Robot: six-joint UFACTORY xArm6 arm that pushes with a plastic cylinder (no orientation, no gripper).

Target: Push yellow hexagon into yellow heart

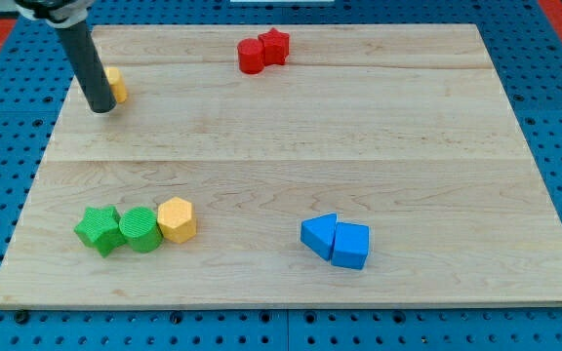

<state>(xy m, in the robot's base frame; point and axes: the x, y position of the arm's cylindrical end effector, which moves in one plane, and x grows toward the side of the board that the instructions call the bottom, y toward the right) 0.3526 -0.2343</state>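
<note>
My tip (100, 107) sits at the wooden counter's (291, 146) upper left, touching the partly hidden yellow heart block (116, 86); there's no end effector to open or close. The yellow hexagon block (177, 218) waits well apart, lower left, against the green cylinder block (140, 230).

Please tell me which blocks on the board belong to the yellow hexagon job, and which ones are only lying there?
Belong to the job:
- yellow hexagon, touching the green cylinder
- yellow heart, partly hidden behind the rod
- my tip, beside the heart

Only lying there:
- green star
- green cylinder
- two red blocks
- two blue blocks
</note>
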